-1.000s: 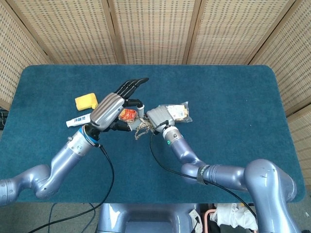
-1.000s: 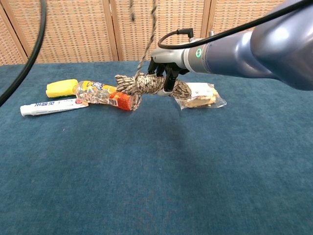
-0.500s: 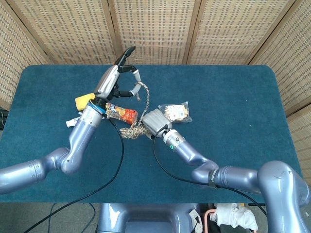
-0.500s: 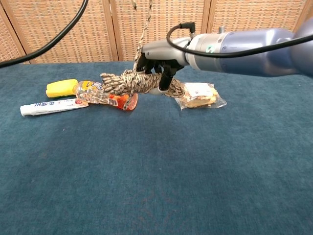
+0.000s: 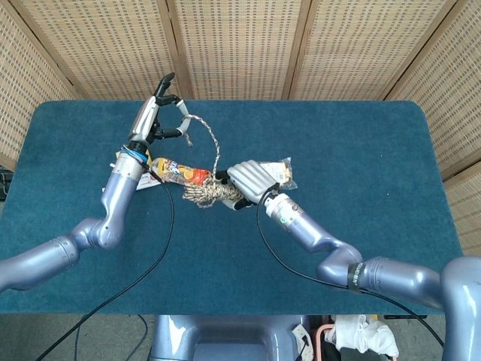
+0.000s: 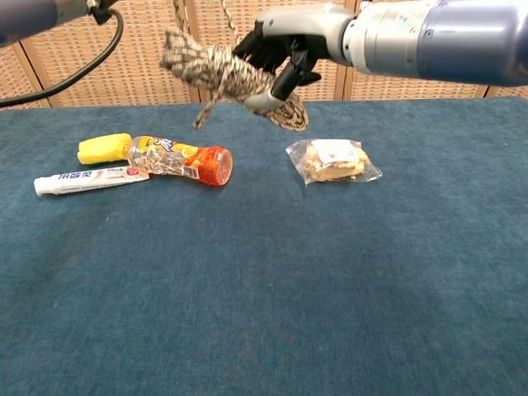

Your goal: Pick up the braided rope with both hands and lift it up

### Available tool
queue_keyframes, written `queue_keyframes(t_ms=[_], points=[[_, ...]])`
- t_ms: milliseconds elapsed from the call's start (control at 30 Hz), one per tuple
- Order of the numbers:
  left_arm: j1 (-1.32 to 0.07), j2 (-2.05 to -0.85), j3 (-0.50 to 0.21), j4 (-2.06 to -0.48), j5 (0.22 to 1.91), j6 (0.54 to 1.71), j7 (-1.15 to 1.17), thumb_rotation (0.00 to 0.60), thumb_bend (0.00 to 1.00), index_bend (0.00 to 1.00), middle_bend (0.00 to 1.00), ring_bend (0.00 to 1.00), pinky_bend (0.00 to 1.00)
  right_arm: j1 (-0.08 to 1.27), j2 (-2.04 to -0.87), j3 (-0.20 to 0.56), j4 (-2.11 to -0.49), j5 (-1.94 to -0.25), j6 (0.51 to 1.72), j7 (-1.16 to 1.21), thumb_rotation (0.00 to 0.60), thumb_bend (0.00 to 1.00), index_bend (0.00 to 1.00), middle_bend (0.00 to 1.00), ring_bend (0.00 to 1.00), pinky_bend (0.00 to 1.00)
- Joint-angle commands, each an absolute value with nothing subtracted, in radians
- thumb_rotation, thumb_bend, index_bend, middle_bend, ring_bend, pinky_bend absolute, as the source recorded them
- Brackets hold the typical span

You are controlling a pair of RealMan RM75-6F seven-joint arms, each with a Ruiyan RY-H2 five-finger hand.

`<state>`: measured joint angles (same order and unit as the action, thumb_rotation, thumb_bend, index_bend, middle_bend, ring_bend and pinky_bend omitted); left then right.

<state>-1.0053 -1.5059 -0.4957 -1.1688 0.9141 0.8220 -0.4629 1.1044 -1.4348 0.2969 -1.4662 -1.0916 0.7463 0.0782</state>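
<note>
The braided rope (image 6: 216, 68) hangs in the air above the blue table (image 6: 330, 272), a tan and brown knotted bundle. My right hand (image 6: 285, 45) grips the bundle's right end from above, fingers wrapped around it. In the head view the bundle (image 5: 210, 194) sits just left of my right hand (image 5: 252, 180). From it a thin strand (image 5: 213, 147) rises to my left hand (image 5: 154, 113), which pinches the strand's end high over the table's far left. The chest view shows only the left arm's edge at the top left.
On the table below lie a yellow sponge (image 6: 103, 148), an orange soda bottle (image 6: 177, 161), a white toothpaste tube (image 6: 82, 180) and a clear cracker packet (image 6: 330, 161). Wicker screens (image 5: 240, 45) stand behind the table.
My right hand has risen. The rope bundle has come up clear of the table and the soda bottle. My left hand has moved down and to the far left, drawing the strand out.
</note>
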Motion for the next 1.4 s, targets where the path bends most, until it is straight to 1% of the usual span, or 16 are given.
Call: queue_keyframes(t_ms=[33,167,200,367,400,467,600,867,1100,1133,1200,1267,1300,1333,1367,1400], points=[[-0.961,-1.526,-0.448,-1.124,0.965,0.805,-0.508,0.600,0.80,0.89,0.00,0.00,0.00,1.065,-1.394,0.358,-1.493,-1.073,0.764,0.172,0.600,0.87,0.69,0.82,0.64,0.91],[-0.908,-1.524,-0.374,-1.081,1.106,0.842,-0.566,0.600,0.80,0.89,0.00,0.00,0.00,1.045,-1.335,0.381,-1.526,-1.046,0.763,0.185,0.600,0.87,0.69,0.82,0.64,0.91],[-0.892,-1.522,-0.346,-1.064,1.149,0.855,-0.577,0.600,0.80,0.89,0.00,0.00,0.00,1.041,-1.320,0.386,-1.534,-1.033,0.763,0.180,0.600,0.87,0.69,0.82,0.64,0.91],[-0.853,-1.512,-0.287,-1.034,1.240,0.889,-0.625,0.600,0.80,0.89,0.00,0.00,0.00,1.036,-1.293,0.395,-1.551,-0.989,0.764,0.160,0.600,0.87,0.69,0.82,0.64,0.91],[-0.831,-1.499,-0.252,-1.030,1.278,0.901,-0.629,0.600,0.80,0.89,0.00,0.00,0.00,1.033,-1.284,0.398,-1.551,-0.971,0.769,0.151,0.600,0.87,0.69,0.82,0.64,0.91],[-0.803,-1.478,-0.205,-1.026,1.346,0.936,-0.654,0.600,0.80,0.89,0.00,0.00,0.00,1.032,-1.270,0.400,-1.563,-0.938,0.770,0.131,0.600,0.87,0.69,0.82,0.64,0.91],[-0.758,-1.450,-0.135,-1.011,1.432,0.991,-0.681,0.600,0.80,0.89,0.00,0.00,0.00,1.027,-1.248,0.395,-1.578,-0.897,0.782,0.088,0.600,0.87,0.69,0.82,0.64,0.91],[-0.702,-1.415,-0.075,-1.022,1.499,1.060,-0.708,0.600,0.80,0.89,0.00,0.00,0.00,1.018,-1.231,0.380,-1.597,-0.853,0.799,0.037,0.600,0.87,0.69,0.82,0.64,0.91],[-0.688,-1.405,-0.067,-1.037,1.512,1.084,-0.689,0.600,0.80,0.89,0.00,0.00,0.00,1.015,-1.228,0.374,-1.617,-0.843,0.812,0.009,0.600,0.87,0.69,0.82,0.64,0.91],[-0.686,-1.404,-0.067,-1.039,1.513,1.086,-0.676,0.600,0.77,0.86,0.00,0.00,0.00,1.015,-1.227,0.372,-1.620,-0.847,0.814,0.003,0.600,0.87,0.69,0.82,0.64,0.91],[-0.684,-1.400,-0.067,-1.047,1.511,1.087,-0.649,0.600,0.57,0.66,0.00,0.00,0.00,1.015,-1.227,0.370,-1.626,-0.855,0.818,-0.006,0.600,0.87,0.69,0.82,0.64,0.91],[-0.679,-1.390,-0.069,-1.066,1.505,1.087,-0.629,0.600,0.18,0.24,0.00,0.00,0.00,1.015,-1.227,0.369,-1.629,-0.860,0.820,-0.010,0.600,0.87,0.69,0.82,0.64,0.91],[-0.672,-1.381,-0.070,-1.083,1.497,1.087,-0.607,0.600,0.09,0.13,0.00,0.00,0.00,1.014,-1.227,0.369,-1.630,-0.863,0.821,-0.010,0.600,0.87,0.69,0.82,0.64,0.91],[-0.665,-1.370,-0.071,-1.103,1.486,1.087,-0.582,0.600,0.02,0.04,0.00,0.00,0.00,1.014,-1.227,0.368,-1.631,-0.867,0.821,-0.012,0.600,0.87,0.69,0.82,0.64,0.91],[-0.656,-1.357,-0.075,-1.126,1.474,1.090,-0.550,0.600,0.00,0.00,0.00,0.00,0.00,1.014,-1.227,0.367,-1.631,-0.871,0.821,-0.014,0.600,0.87,0.69,0.82,0.64,0.91],[-0.647,-1.346,-0.079,-1.150,1.461,1.096,-0.518,0.600,0.00,0.00,0.00,0.00,0.00,1.014,-1.227,0.366,-1.630,-0.874,0.821,-0.016,0.600,0.87,0.69,0.82,0.64,0.91]])
